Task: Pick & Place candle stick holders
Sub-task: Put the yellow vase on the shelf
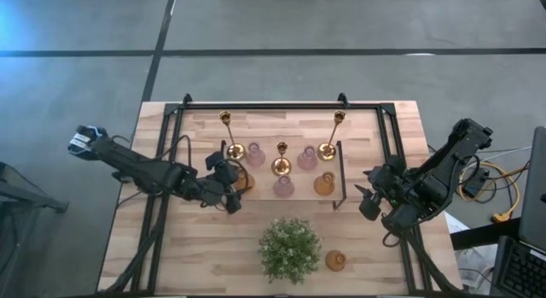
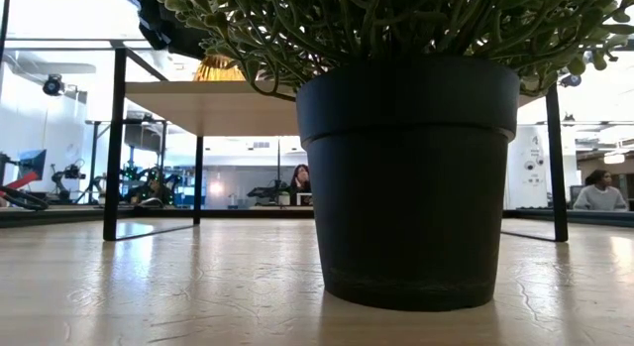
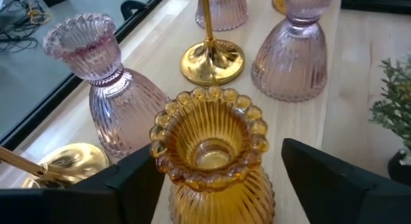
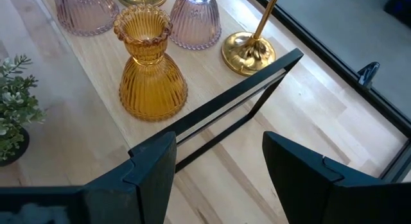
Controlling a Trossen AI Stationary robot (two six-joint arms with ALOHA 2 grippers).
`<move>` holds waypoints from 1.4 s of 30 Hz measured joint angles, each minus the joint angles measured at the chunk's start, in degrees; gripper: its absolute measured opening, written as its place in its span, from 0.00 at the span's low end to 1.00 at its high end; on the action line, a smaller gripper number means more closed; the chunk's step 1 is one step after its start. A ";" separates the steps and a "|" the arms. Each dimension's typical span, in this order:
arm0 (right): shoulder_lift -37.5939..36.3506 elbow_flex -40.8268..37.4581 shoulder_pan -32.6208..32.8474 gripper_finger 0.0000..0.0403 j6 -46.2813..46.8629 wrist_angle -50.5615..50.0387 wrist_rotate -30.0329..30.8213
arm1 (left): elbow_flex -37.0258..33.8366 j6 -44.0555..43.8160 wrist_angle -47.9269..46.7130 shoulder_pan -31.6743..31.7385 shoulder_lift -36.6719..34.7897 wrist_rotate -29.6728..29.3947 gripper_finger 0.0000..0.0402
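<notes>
Nine holders show from above, and most already stand grouped ahead of my left gripper (image 3: 209,185): three brass candlesticks, three pink glass holders and two amber ones. My left gripper's fingers stand spread on either side of an amber glass holder (image 3: 212,156), which sits upright on the wooden shelf (image 1: 171,255) between them; I see a gap at each side, so I judge it set down and let go, not gripped. Just beyond it are a pink glass holder (image 3: 106,83), a brass candlestick (image 3: 213,57) base and a second pink holder (image 3: 292,51). My right gripper (image 4: 218,166) hangs open and empty, on the near side of a black frame bar (image 4: 218,115), with the other amber holder (image 4: 149,63) standing past that bar. One more amber holder (image 1: 336,261) stands apart beside the potted plant (image 1: 290,249), well away from both grippers. By my reading that lone piece is what remains to be picked and placed with the rest.
</notes>
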 joint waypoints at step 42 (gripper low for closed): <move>14.77 0.04 10.54 0.40 6.37 26.09 -19.88 | 0.17 -27.89 -30.35 -28.44 -22.75 -14.01 0.82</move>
